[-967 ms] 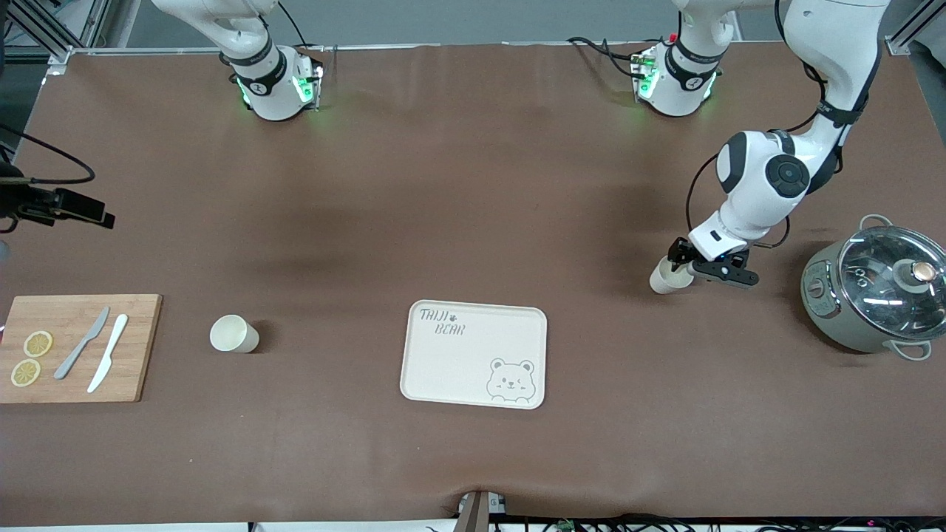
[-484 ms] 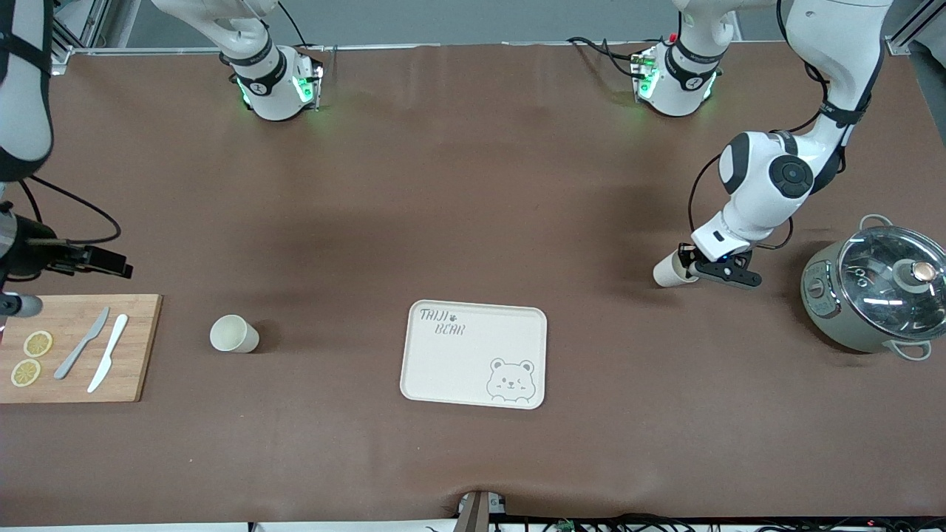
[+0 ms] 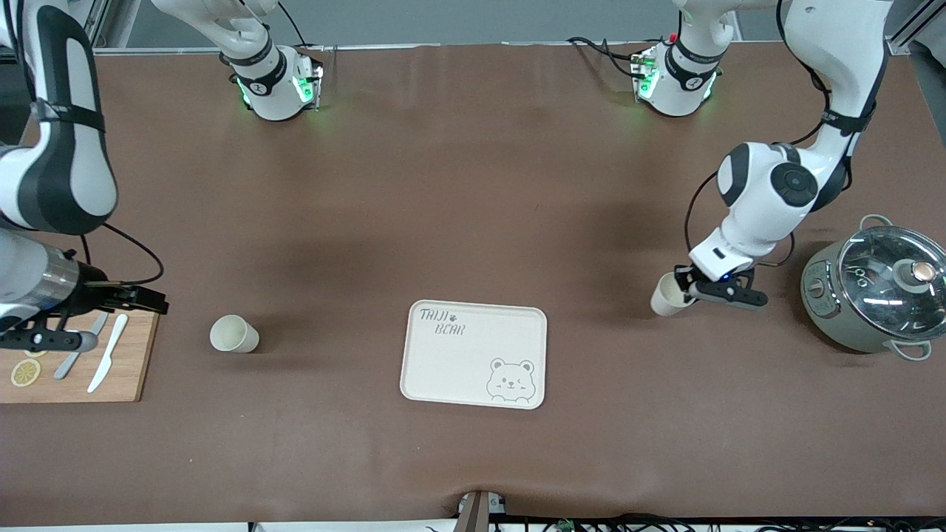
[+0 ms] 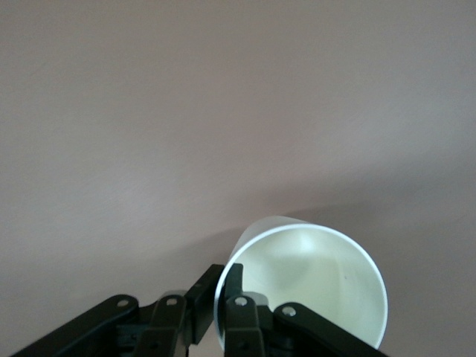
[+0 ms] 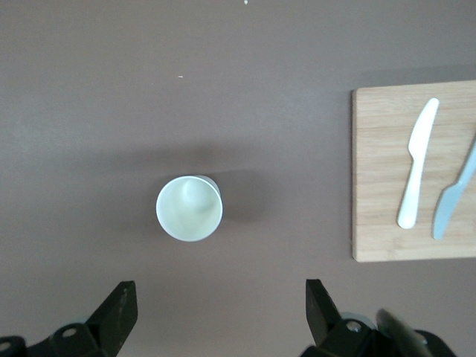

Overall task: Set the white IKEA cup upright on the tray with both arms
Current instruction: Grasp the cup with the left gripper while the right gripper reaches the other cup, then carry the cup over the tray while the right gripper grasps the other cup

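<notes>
A matte brown sheet covers the whole table (image 3: 473,222), smooth apart from a small pucker at the edge nearest the front camera. Metal framing and grey floor show past the corners at the robots' end.

The cream tray (image 3: 473,353) lies flat near the middle, a rounded rectangle with a raised rim, grey lettering in one corner and a bear face in another. Nothing rests on it.

Toward the left arm's end, the left gripper (image 3: 691,290) is clamped on the rim of a white cup (image 3: 667,297); the left wrist view shows one finger (image 4: 239,327) inside the wall and one outside, with the cup tilted, mouth toward the lens. Whether the cup touches the table cannot be told. Beside it toward that end of the table sits a grey-green pot (image 3: 868,295) with a glass lid and a copper-coloured knob, partly cut by the picture's edge.

A second white cup (image 3: 233,334) stands upright on the table toward the right arm's end, well apart from the tray. The right gripper (image 5: 216,312) hangs over the table between this cup and the wooden cutting board (image 3: 118,369), its jaws spread wide and holding nothing. In the front view the right arm hides part of the board. On the board lie a white knife (image 3: 107,363), a grey knife (image 3: 74,362) half covered by the gripper, and two lemon slices (image 3: 25,372).
</notes>
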Robot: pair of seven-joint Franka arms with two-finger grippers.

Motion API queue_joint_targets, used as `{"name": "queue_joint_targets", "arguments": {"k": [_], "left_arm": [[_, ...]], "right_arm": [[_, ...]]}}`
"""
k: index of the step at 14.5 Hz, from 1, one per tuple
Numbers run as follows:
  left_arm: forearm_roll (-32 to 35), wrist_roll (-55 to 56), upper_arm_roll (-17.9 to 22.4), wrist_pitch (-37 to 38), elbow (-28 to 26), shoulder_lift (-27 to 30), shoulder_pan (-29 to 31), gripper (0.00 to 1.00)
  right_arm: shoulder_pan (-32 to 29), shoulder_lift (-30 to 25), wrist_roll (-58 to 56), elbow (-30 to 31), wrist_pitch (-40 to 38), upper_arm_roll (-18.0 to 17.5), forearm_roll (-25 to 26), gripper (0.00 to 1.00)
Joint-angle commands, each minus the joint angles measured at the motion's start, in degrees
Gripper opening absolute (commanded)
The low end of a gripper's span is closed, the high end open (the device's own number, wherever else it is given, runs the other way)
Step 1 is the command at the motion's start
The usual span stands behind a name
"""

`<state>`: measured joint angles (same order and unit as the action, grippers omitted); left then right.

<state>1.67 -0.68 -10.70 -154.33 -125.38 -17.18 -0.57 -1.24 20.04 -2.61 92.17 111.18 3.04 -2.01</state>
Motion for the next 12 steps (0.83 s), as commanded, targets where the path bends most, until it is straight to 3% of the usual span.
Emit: {"name": "queue_joint_targets", "arguments": {"k": [1, 4, 6, 10, 12], "left_arm": [[0.2, 10.9, 0.1, 11.2, 15.7, -7.0, -7.4, 0.0], [0.8, 26.0, 0.2, 24.7, 34.4, -16.2, -15.8, 0.0], [0.7, 32.8, 0.6, 28.2, 42.8, -21.3, -20.4, 0.0], [0.5, 38.6, 0.7, 27.5, 48.1, -27.7, -24.9, 0.0], [0.6, 40.3, 0.7, 22.5, 48.1, -30.4, -26.6, 0.0]], "right_arm": [[0.6, 0.0, -0.3, 3.5, 4.3, 0.0, -0.1, 1.0], [1.2, 0.8, -0.5, 4.9, 8.0, 0.0, -0.1, 1.0], [1.2, 2.2, -0.6, 4.9, 10.1, 0.0, -0.1, 1.0], [1.1, 5.7, -3.4, 4.9, 13.8, 0.0, -0.1, 1.0], [1.0, 7.8, -4.9, 5.4, 16.9, -0.1, -0.1, 1.0]]}}
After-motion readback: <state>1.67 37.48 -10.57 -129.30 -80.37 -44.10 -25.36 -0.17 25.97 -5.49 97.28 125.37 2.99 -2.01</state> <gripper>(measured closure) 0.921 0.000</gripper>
